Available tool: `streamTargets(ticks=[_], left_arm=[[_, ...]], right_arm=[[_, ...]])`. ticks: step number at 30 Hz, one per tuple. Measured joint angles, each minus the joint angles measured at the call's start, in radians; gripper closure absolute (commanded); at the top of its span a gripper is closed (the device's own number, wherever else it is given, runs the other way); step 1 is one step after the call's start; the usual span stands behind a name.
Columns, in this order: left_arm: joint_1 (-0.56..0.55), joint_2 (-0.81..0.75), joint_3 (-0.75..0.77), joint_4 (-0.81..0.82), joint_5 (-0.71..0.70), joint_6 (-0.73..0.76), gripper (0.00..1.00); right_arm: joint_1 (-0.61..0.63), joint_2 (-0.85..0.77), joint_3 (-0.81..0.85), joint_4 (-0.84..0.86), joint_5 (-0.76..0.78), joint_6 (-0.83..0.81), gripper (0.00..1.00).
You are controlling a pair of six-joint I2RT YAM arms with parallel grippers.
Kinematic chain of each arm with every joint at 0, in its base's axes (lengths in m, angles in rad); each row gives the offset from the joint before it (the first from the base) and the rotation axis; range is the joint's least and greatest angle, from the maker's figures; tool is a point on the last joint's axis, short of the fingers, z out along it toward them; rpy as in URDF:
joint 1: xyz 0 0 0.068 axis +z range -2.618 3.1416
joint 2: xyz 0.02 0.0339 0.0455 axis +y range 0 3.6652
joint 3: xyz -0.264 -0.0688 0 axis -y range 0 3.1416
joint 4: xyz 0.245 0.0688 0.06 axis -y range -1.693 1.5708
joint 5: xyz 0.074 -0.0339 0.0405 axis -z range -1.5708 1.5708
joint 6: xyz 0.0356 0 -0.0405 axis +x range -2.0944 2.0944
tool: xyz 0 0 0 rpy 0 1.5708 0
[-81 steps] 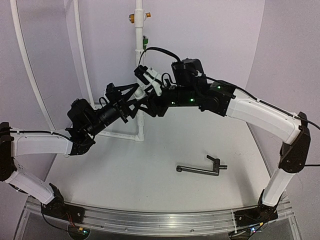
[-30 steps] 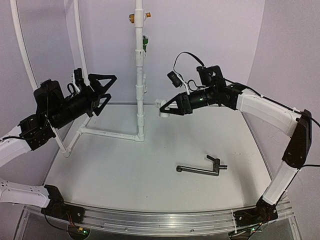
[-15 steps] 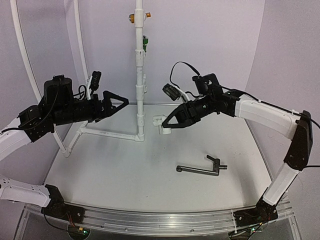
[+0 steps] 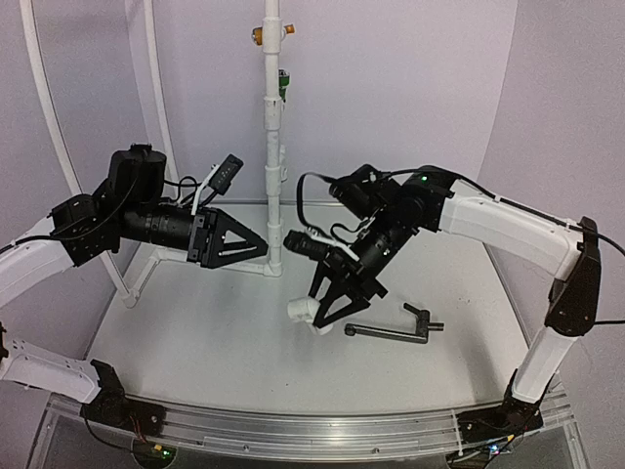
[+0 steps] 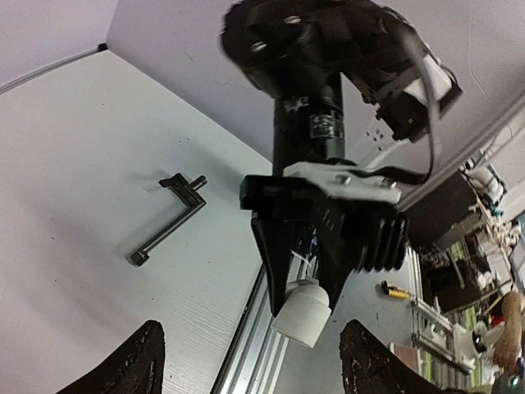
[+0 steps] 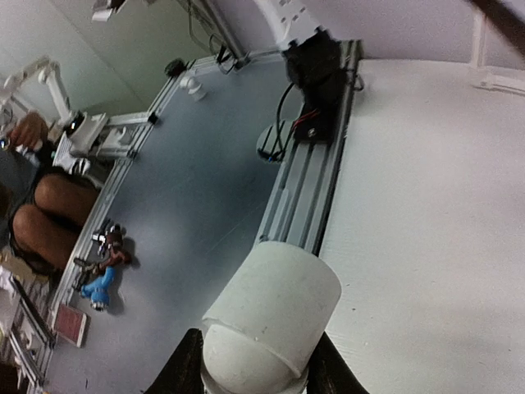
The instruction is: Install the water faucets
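The tap [image 4: 389, 331] lies flat on the counter [image 4: 195, 332]. It is right of the middle and nearer the front edge than the back. Nothing is touching it.

The right gripper [image 4: 327, 305] points mostly level toward the front edge, just to the left of the tap. Its fingers [image 6: 187, 369] are squeezed on a white piece [image 4: 303, 313], a short fat bit of pipe. The left gripper [image 4: 249, 242] hangs in the air over the left half of the counter and points at the right one. Its fingers [image 5: 139, 365] are spread apart and there is nothing between them.

I think the tap job has not really begun, because the tap has not been picked up. The right arm has its fingers full of something else. But the left gripper is already free. The white piece could be set down, or the left arm could go for the tap. The tap is thin and lies low, so the fingers would need to come straight down over the long stem and pinch it tight. Then it could go to the tall pipe [image 4: 272, 195] near the back edge. I cannot tell which spot on the pipe it fits.

The counter is white and smooth, with a metal rail [image 4: 312, 425] along the front edge. The walls [image 4: 410, 88] behind are pale purple. Thin white hoops [image 4: 44, 117] rise at the left side. Past the front edge is a grey table top, and somebody's bare legs [image 6: 45, 209] show beyond it.
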Motion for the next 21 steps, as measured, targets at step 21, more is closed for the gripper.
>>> streamTargets(ticks=[21], left_arm=[[-0.542, -0.051, -0.159, -0.009, -0.543, 0.635, 0.33]], right_arm=[[0.001, 0.038, 0.107, -0.159, 0.045, -0.108, 1.0]])
